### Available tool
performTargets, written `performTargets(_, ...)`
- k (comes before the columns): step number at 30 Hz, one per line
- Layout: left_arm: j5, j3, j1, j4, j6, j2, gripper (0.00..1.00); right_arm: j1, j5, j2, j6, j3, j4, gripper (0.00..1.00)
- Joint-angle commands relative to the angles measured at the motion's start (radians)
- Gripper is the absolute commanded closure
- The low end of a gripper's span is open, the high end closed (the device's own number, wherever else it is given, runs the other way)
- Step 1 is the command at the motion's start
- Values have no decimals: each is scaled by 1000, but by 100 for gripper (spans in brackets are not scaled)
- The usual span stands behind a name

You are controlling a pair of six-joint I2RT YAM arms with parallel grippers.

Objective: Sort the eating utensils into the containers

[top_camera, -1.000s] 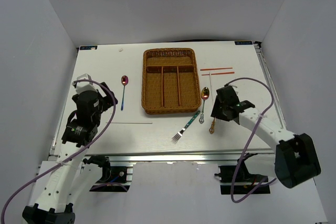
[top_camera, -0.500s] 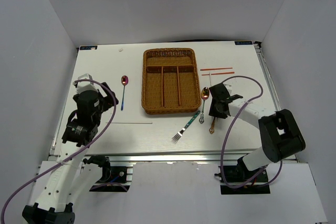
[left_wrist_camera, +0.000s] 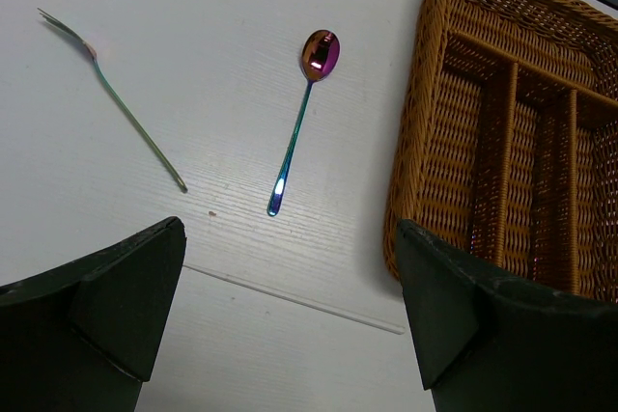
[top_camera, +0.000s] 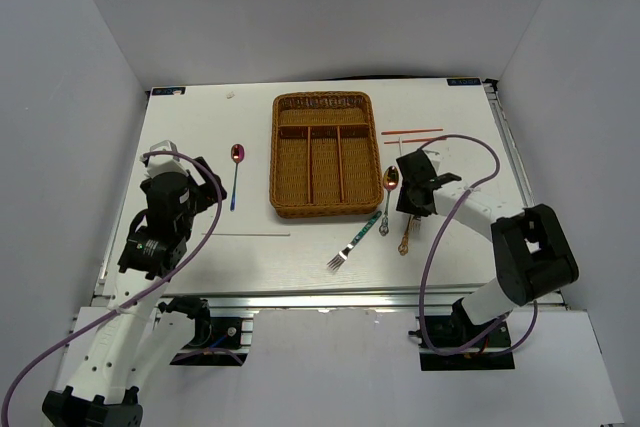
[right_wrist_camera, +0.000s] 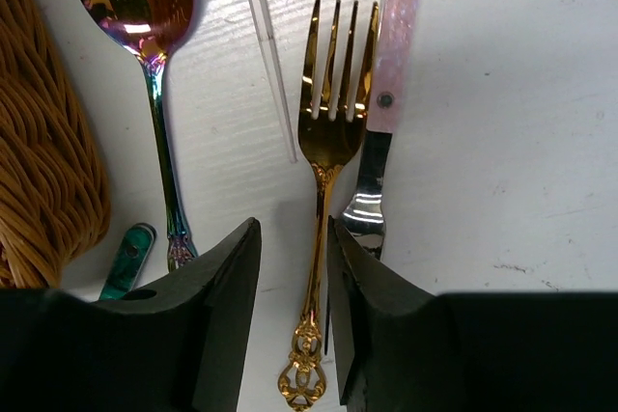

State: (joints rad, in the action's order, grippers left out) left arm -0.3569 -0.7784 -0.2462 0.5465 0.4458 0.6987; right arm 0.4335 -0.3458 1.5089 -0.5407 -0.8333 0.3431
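Right tool (right_wrist_camera: 293,229) shifted nearer tray (top_camera: 324,105); jaws straddle gold fork (right_wrist_camera: 326,132), unclamped. Left tool (left_wrist_camera: 290,229) released. Next: pinch handle, lift.

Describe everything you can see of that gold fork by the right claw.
The gold fork looks like polished metal: four slim tines, a narrow neck, an ornate scrollwork handle end. It lies flat on the white table, tines pointing away from the right gripper, whose open jaws straddle its handle without clamping it. In the wrist view, a pink-handled utensil lies close along its right side, perhaps touching the outer tine; a thin pale stick lies just left.
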Motion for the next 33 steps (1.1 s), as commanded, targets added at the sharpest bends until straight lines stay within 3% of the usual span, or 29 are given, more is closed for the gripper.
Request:
performTargets(1,10,4,-7,-3,-5,-2,2,-2,-22,37,10,-43,-1,61)
performTargets(13,18,4,-11,-5,-7,1,2,-4,-24,71,-8,-18,-18,62)
performTargets(22,16,4,-15,-5,-7,1,2,-4,-12,100,-16,26,-47,70)
performTargets(24,16,2,-15,-3,-7,-1,2,-6,-12,100,-19,37,-49,74)
performTargets(28,16,4,-16,-5,-7,-1,2,-4,-18,70,-33,72,-35,97)
performTargets(33,16,4,-16,-3,-7,-1,2,-4,-7,-50,-48,114,-10,100)
